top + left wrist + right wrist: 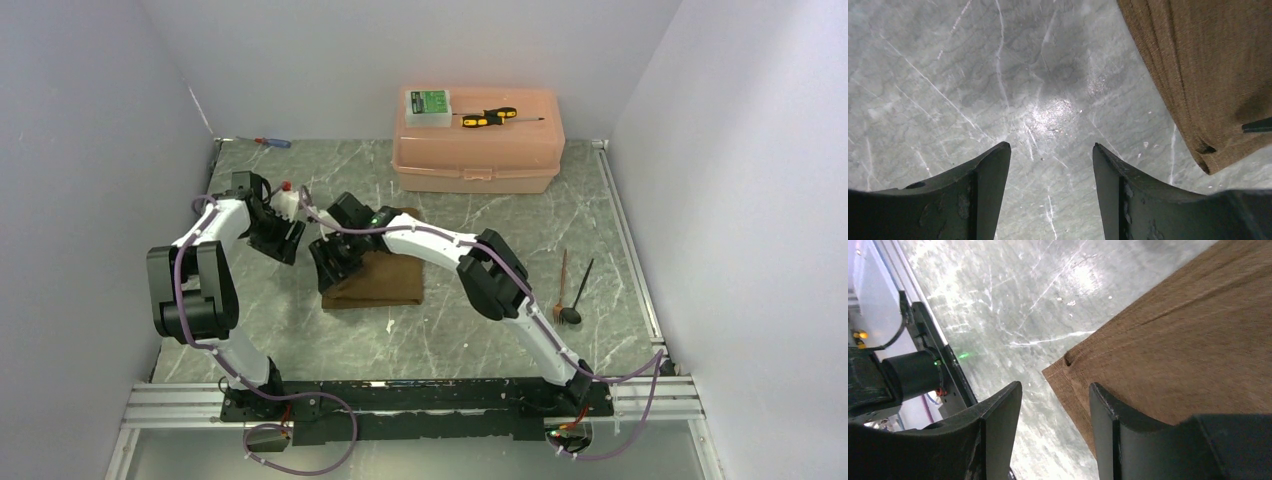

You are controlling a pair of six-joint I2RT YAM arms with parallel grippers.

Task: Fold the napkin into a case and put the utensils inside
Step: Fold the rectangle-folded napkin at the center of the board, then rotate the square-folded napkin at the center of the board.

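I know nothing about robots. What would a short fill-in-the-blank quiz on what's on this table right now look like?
1. The yellow-and-black screwdriver lies on top of the pink ____.
2. The folded napkin is dark ____ in colour.
3. The utensils lie on the table, on the robot's ____ side of the napkin.
4. The left gripper and the right gripper both have their jaws ____.
Missing words: box; brown; right; open.

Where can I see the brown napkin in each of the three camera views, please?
Top external: napkin in the middle of the picture, below the pink box.
Left wrist: napkin in the upper right corner.
Right wrist: napkin fills the right half, one corner pointing left.
Shared landmark: the grey veined table top.
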